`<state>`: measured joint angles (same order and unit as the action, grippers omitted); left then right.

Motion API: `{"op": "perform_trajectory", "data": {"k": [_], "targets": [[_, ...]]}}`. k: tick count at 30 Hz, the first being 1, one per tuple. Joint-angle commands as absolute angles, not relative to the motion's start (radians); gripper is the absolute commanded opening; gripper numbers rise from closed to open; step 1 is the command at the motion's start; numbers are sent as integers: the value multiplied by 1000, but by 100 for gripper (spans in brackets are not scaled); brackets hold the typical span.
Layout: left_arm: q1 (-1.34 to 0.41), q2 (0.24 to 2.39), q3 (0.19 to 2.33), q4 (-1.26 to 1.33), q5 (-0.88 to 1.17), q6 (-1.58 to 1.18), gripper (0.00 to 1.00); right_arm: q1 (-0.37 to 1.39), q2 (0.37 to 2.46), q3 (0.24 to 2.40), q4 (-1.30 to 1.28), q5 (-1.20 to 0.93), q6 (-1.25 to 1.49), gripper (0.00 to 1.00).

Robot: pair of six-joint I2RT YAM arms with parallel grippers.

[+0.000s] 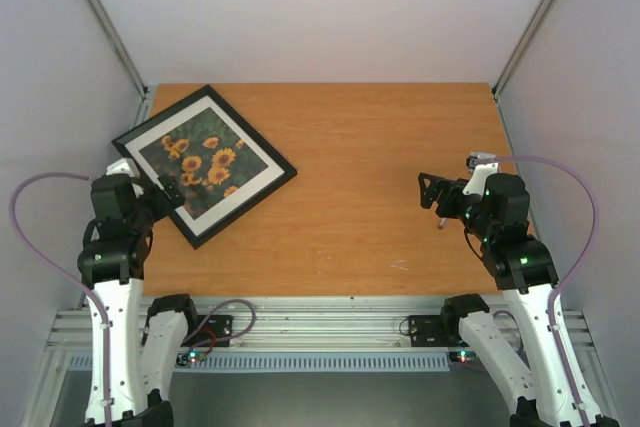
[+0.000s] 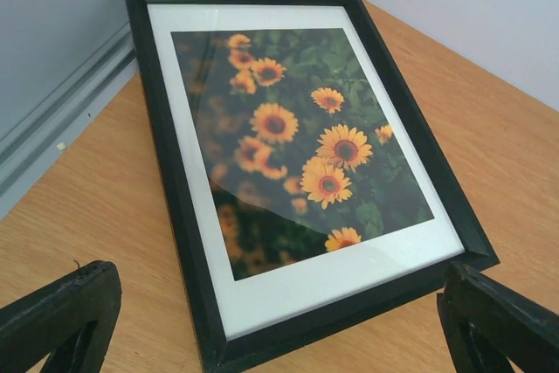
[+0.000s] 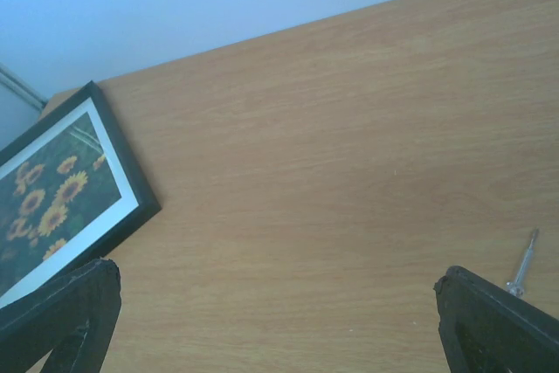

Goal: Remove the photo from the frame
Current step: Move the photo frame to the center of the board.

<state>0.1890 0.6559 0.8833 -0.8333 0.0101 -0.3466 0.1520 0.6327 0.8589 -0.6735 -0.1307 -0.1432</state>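
I worked inside a pale grey-white walled bay, over an orange-brown wooden worktop (image 1: 380, 177).

In the worktop's far-left part, close to its left edge, lay the thin black rectangular picture frame (image 1: 251, 133). It was flat and turned diagonally, with one corner aimed at the far edge. The photo (image 1: 205, 160), a print of yellow-orange sunflowers on dark green leaves, sat inside it face up. A white mat (image 2: 306, 281) bordered the photo all round, under glass that threw a pale reflection.

My left gripper (image 2: 278, 321) hung over the frame's near-left side with its jaws spread wide and nothing between them. In my left wrist view the frame's near short side ran between my two black fingers (image 2: 61, 312). They touched neither the worktop nor the frame.

The middle of the worktop showed bare wood grain.

My right gripper (image 3: 278, 316) sat near the right edge, well apart from the frame, pointed left toward it. Its jaws were also spread wide and held nothing. Just beside it, toward the near edge, a thin silvery metal pin (image 3: 522, 264) lay on the wood.
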Motion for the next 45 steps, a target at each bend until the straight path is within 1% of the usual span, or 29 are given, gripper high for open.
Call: {"op": "perform_trajectory", "data": {"k": [1,7,12,16,19,21,26,31,33,37,40,41,44,45], "targets": [[187,664,878,-817,-24,-343,99,158,624,849,-649,-121,-151,98],[186,679,867,-800,-5,-365,99,158,624,845,-647,-127,-149,99],[187,763,885,-834,-12,-418,99,157,642,845,-650,-139,-149,98],[199,878,854,-778,-37,-506,99,158,657,847,-645,-166,-147,99],[263,1045,859,-741,62,-565,99,158,667,846,-651,-179,-146,99],[313,1118,879,-736,139,-583,99,158,666,841,-659,-179,-147,98],[378,1203,906,-715,145,-582,98,180,653,821,-648,-185,-146,98],[391,1346,931,-701,174,-566,95,200,639,821,-657,-166,-149,98],[393,1384,936,-690,165,-568,91,207,625,820,-663,-156,-149,99],[399,1420,943,-677,125,-541,85,225,605,816,-666,-143,-150,98],[415,1451,927,-660,137,-538,82,246,603,812,-661,-134,-150,99],[418,1466,919,-648,148,-538,80,256,603,809,-659,-133,-149,99],[419,1503,894,-610,161,-539,69,269,600,803,-647,-137,-147,99],[419,1515,888,-600,165,-542,67,272,599,802,-645,-142,-148,99]]}}
